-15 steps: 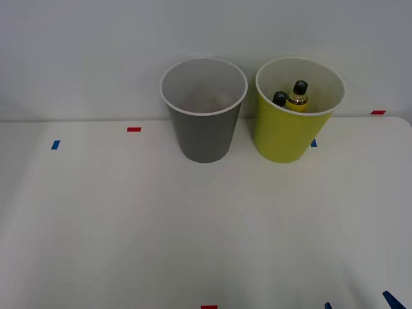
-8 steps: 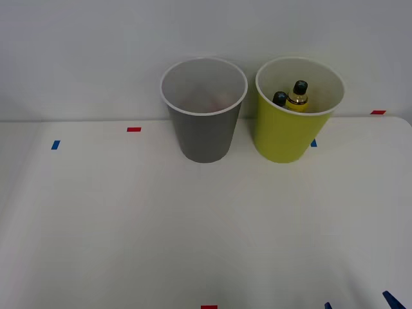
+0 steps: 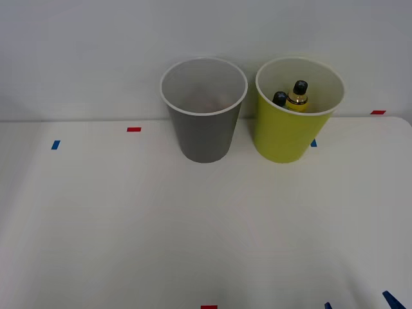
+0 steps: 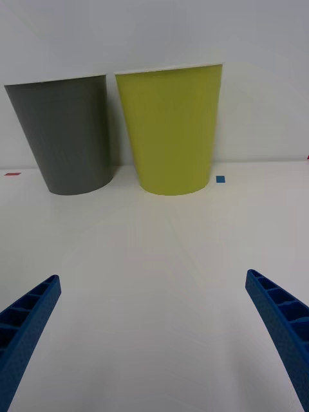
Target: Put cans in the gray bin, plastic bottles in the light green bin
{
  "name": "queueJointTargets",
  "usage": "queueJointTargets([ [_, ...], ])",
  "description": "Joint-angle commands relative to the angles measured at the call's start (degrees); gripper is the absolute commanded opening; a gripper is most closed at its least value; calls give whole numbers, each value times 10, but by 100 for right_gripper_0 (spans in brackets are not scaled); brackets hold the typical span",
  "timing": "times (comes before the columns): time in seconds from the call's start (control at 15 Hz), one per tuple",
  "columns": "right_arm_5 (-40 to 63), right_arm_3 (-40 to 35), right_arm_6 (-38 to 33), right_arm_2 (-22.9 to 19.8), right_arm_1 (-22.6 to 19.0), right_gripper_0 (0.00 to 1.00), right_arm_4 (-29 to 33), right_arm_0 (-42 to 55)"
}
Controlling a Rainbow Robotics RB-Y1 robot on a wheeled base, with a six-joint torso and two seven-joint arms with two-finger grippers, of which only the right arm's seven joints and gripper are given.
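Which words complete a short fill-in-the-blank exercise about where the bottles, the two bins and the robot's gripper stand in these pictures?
1. The plastic bottles stand inside the ____ bin.
2. The gray bin stands to the robot's ____ of the light green bin.
3. The right gripper is open and holds ____.
4. The bottle with the gold neck is coloured ____.

Missing words: light green; left; nothing; yellow

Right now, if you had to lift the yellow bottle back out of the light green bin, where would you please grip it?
I would probably grip the yellow bottle at its black cap and neck, coming straight down from above: it stands upright inside the light green bin, whose wall hides its body.
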Motion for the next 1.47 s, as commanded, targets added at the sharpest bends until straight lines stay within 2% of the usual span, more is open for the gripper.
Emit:
queueJointTargets([
  [0.07,0,0,0,0,0,100,0,0],
  [1.47,0,0,0,0,0,100,0,0],
])
